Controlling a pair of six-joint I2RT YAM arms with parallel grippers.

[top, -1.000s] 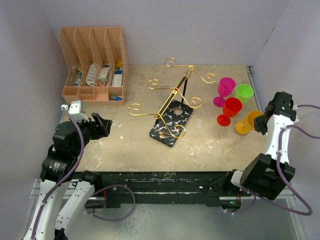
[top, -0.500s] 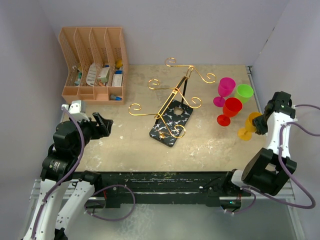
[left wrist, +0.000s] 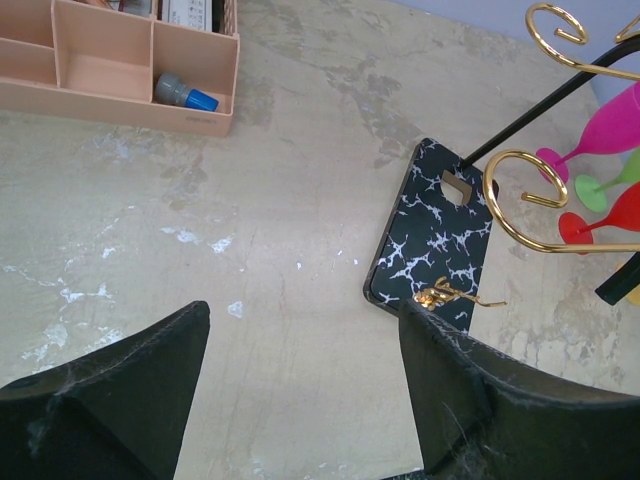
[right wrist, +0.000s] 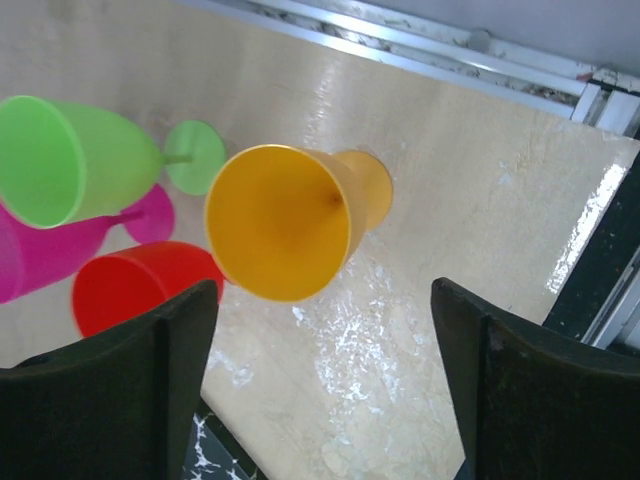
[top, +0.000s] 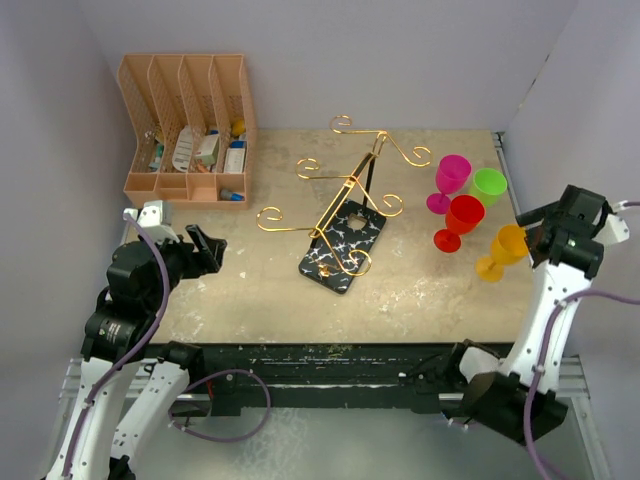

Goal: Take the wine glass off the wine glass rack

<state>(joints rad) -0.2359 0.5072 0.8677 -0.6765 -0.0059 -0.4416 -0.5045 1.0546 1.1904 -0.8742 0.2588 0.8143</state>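
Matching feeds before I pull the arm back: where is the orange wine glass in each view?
Top external: orange wine glass at far right, nearest the table's right edge.
Left wrist: not clearly in it.
Right wrist: centre of the picture.
Shared landmark: the red glass, in all three.

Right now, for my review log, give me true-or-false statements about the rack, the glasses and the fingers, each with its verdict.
1. No glass hangs on the wine glass rack. True.
2. The right gripper has its fingers shut on the orange glass. False: the fingers are open and the glass stands free.
3. The pink glass, green glass and red glass stand on the table. True.
4. The left gripper holds the rack's base. False: it is open, apart from it.
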